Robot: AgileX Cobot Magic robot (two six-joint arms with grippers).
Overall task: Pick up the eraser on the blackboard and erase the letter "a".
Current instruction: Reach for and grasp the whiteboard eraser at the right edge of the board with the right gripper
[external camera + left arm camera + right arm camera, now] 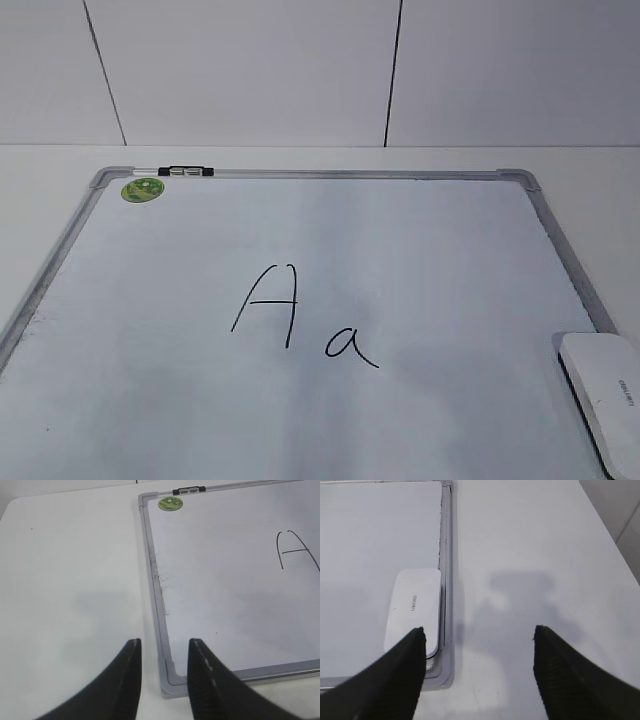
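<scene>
The blackboard (pixel 430 250) is a white board with a silver-grey frame, lying flat on the table. The small letter "a" (pixel 350 345) sits right of a taller capital "A" (pixel 268 303). The white eraser (pixel 605 395) lies on the board's near right corner; it also shows in the right wrist view (pixel 415 610). My right gripper (pixel 479 630) is open and empty, above the table just right of the board's frame, its left finger by the eraser's near end. My left gripper (pixel 164 642) is open and empty over the board's near left corner (pixel 169 675). Neither gripper shows in the exterior view.
A round green sticker (pixel 143 189) and a small clip (pixel 185 172) sit at the board's far left corner. White table (pixel 535 555) lies right of the board and also left of it (pixel 70 580). A tiled wall (pixel 250 70) stands behind.
</scene>
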